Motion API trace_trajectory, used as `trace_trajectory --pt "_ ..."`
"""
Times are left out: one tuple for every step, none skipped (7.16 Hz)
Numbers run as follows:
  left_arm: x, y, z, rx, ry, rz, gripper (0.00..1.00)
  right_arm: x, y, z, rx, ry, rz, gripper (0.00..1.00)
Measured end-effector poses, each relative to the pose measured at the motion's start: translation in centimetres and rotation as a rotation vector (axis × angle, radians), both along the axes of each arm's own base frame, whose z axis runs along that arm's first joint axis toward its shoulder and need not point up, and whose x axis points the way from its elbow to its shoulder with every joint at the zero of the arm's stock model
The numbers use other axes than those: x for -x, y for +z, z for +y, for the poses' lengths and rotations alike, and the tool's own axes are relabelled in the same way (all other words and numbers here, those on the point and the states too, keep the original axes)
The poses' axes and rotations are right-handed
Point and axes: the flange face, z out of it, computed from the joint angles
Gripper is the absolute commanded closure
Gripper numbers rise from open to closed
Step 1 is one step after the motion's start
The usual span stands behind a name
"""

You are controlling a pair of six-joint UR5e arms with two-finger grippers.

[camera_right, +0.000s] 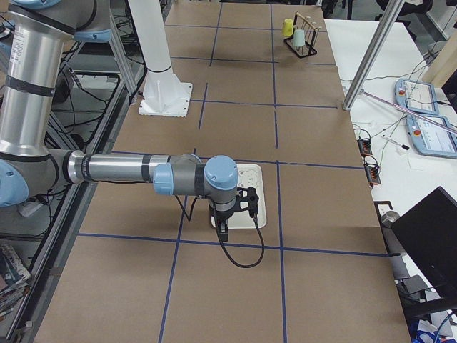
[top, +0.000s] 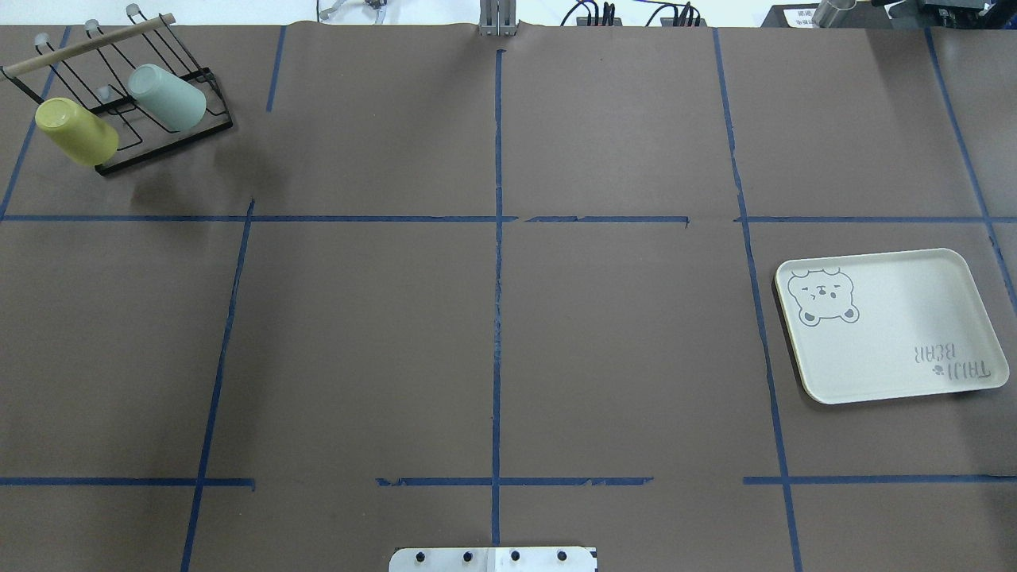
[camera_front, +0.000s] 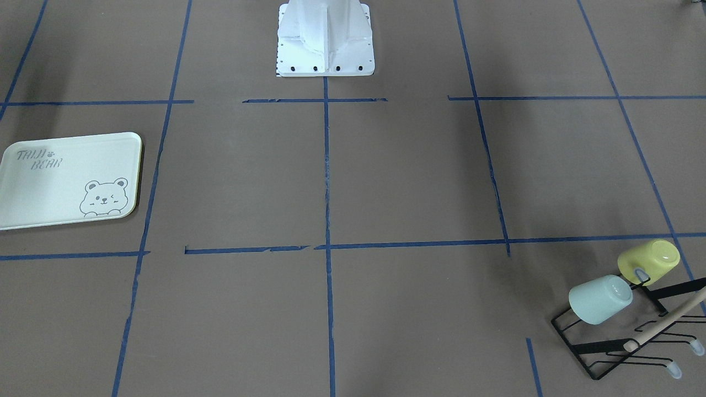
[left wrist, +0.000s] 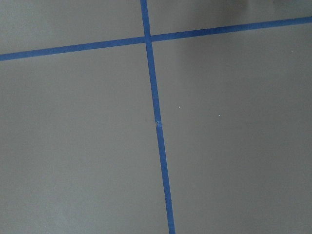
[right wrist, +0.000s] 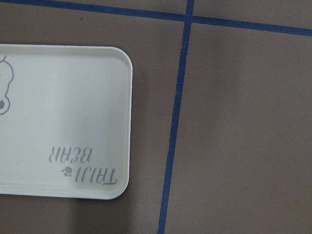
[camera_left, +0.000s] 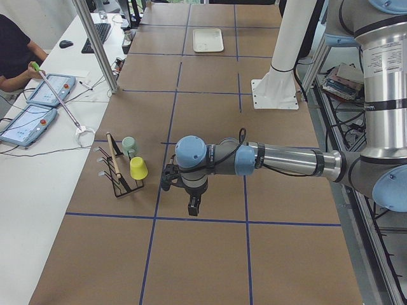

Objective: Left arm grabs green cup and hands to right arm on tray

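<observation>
Green cup [camera_front: 600, 299] (on rack [camera_front: 601, 347]) sits apart from left fingers [camera_left: 193, 204].

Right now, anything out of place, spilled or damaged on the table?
Nothing serious. The green cup and yellow cup hang tilted on the black rack, which looks like the way the rack is meant to hold them. The tray lies flat. Only oddity: the blue tape grid is ragged and broken in spots near the centre.

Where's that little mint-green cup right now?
In the overhead view the green cup hangs tilted on the rack in the far left corner, right beside the yellow cup.
</observation>
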Motion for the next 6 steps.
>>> trace_trajectory --pt "0.01 0.11 0.01 0.001 0.001 -0.001 0.00 0.00 -0.02 0.01 0.000 0.000 0.000 0.00" --pt "0.01 0.35 0.03 0.001 0.004 -0.002 0.00 0.00 -0.06 0.00 -0.001 0.001 0.000 0.00" --pt "-0.02 0.52 0.07 0.001 0.006 0.003 0.00 0.00 -0.04 0.02 0.000 0.001 0.000 0.00" --pt "-0.15 0.48 0.13 0.003 0.006 0.022 0.00 0.00 -0.05 0.02 0.000 0.001 0.000 0.00" --pt "-0.29 0.35 0.17 0.005 0.004 0.044 0.00 0.00 -0.04 0.02 0.000 0.001 0.000 0.00" --pt "-0.48 0.19 0.07 0.005 0.005 0.055 0.00 0.00 -0.04 0.02 0.001 0.001 0.000 0.00"
